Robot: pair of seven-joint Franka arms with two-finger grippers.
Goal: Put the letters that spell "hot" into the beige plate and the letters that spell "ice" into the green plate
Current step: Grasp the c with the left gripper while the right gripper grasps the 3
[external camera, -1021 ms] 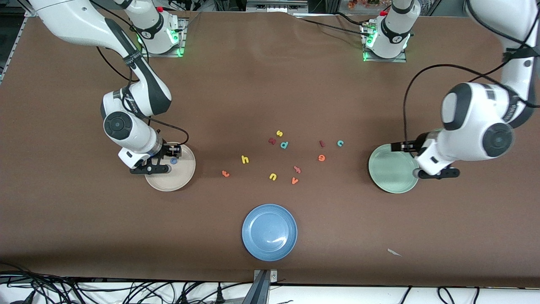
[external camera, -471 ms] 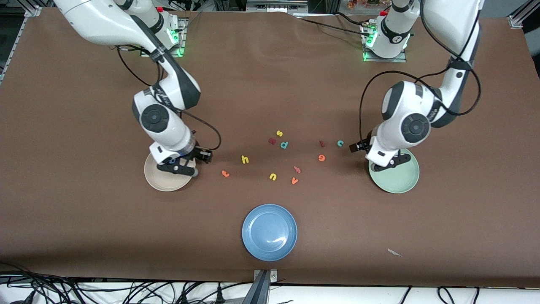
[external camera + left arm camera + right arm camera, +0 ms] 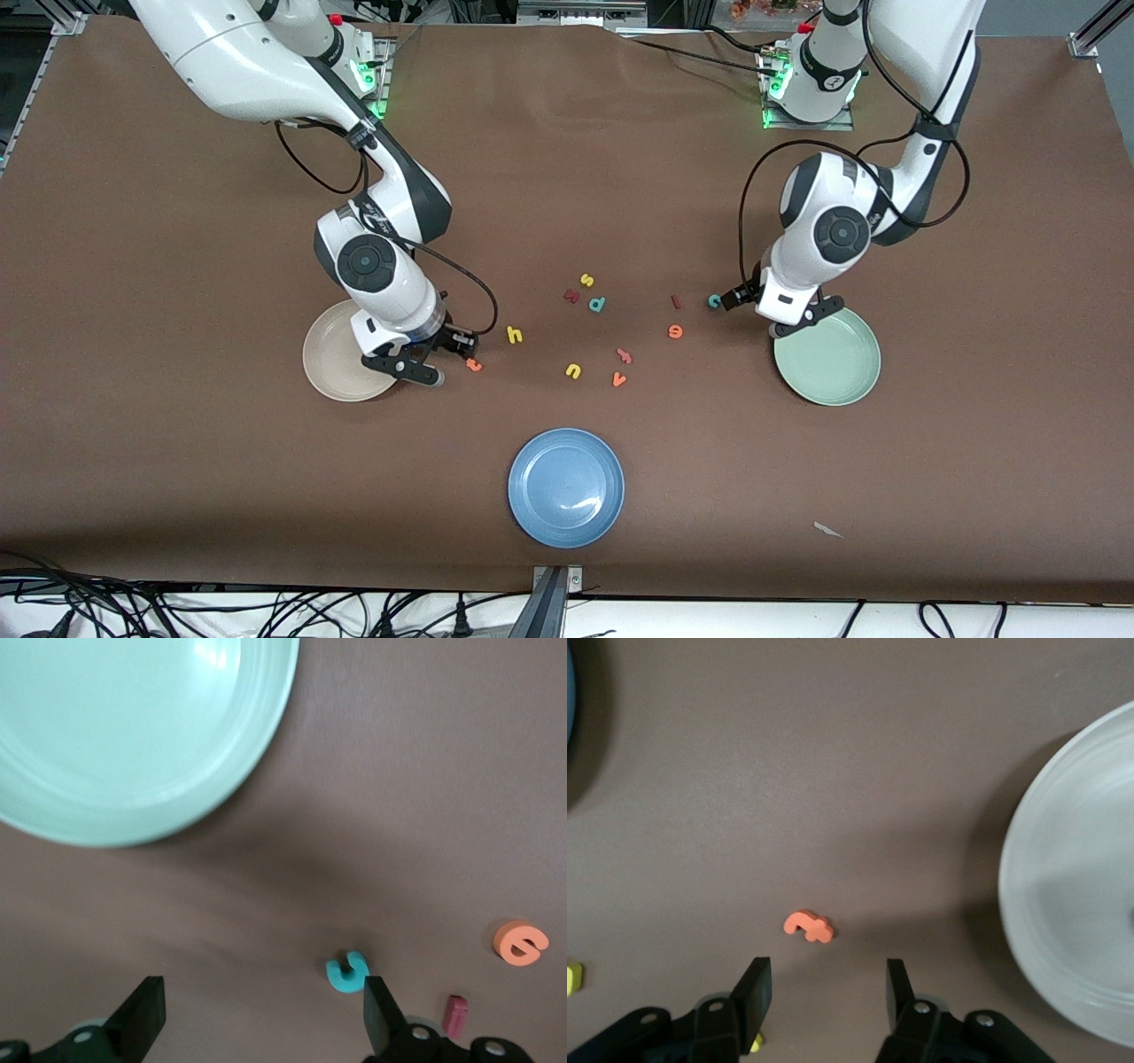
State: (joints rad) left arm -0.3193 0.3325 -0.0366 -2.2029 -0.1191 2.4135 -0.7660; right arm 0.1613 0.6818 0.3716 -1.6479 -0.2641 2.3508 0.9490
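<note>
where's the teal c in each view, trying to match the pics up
Front view: teal c lies on the table just beside the left gripper, with the dark red i next along.
Left wrist view: teal c close by one open finger, empty.
Right wrist view: not in it.
Shared landmark: the green plate, seen in the front and left wrist views.

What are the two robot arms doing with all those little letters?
They are sorting letters onto plates. The right gripper hangs open beside the beige plate, over the orange "t". The left gripper hangs open by the teal "c", beside the green plate. Neither holds anything.
</note>
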